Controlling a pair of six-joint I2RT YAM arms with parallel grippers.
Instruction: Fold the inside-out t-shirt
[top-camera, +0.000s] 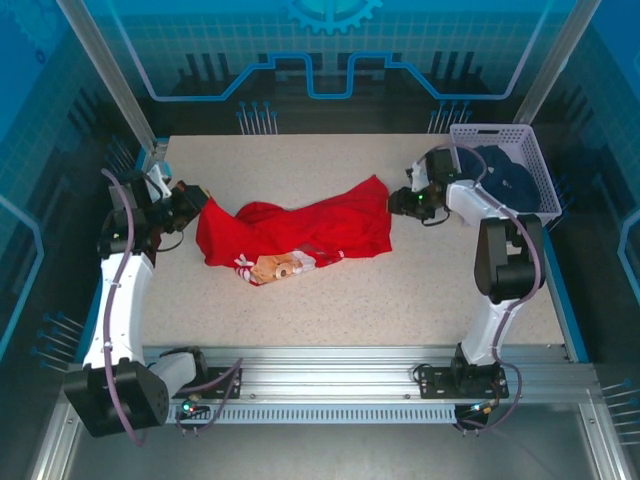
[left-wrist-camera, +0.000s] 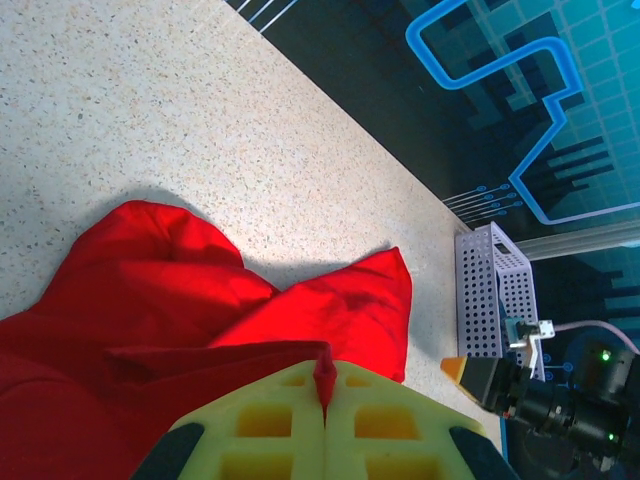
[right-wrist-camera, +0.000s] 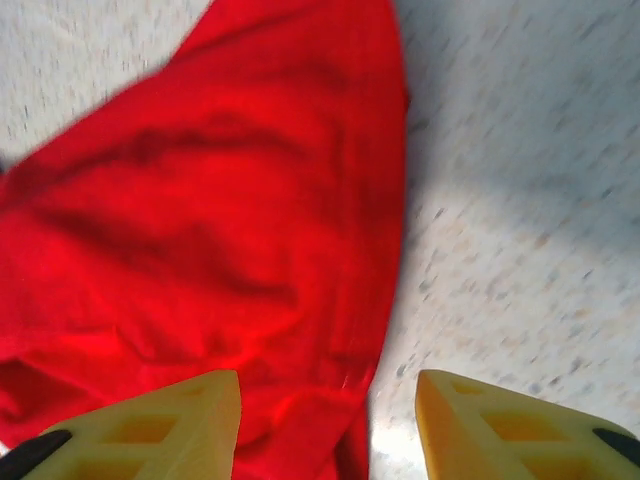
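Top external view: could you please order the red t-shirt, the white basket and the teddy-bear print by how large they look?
1. red t-shirt
2. white basket, clearly smaller even allowing for its sitting farther back
3. teddy-bear print

t-shirt (top-camera: 320, 225) on table (top-camera: 350, 310), basket (top-camera: 490, 128) far right

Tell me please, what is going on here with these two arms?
Two robot arms are handling a red t-shirt that lies crumpled on the table, not yet folded. The left arm's fingers are shut on a pinch of cloth at its left end. The right arm's fingers stand open at its right edge and hold nothing. A dark blue garment sits in the white basket at the far right.
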